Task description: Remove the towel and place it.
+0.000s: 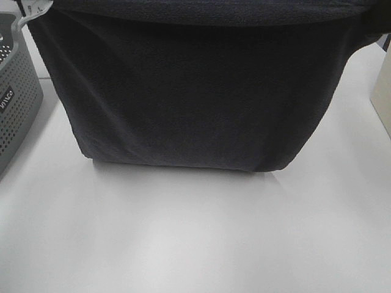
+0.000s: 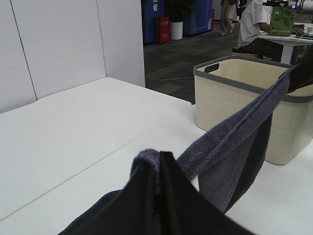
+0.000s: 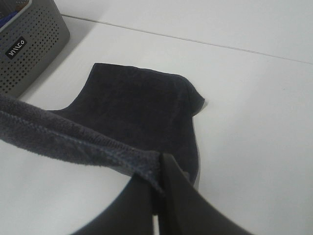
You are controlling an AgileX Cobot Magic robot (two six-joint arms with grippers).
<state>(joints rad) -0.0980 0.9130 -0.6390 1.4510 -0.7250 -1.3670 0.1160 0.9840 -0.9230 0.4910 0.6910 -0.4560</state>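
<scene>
A grey perforated basket (image 1: 15, 91) stands at the bench's (image 1: 183, 238) left. The left fingers (image 2: 176, 210) are pinched shut on one top corner of the dark navy towel (image 1: 183, 91), which hangs stretched, its lower edge resting on the bench. The right fingers (image 3: 181, 205) clamp the other corner. A cream bin (image 1: 385, 91) sits rightmost.

Left gripper (image 2: 159, 169) is clamped tight: both black fingers are pressed flat together with no gap, and the hem of the towel (image 2: 234, 132) is pinched right at their tips. Over to the right gripper (image 3: 161, 171), and it's the same story: jaws closed, fingers meeting along a thin seam, the hem caught at the very tips. Both are held aloft, one at each end of the cloth's top edge, and the hem runs taut from one grip across to the other.
</scene>
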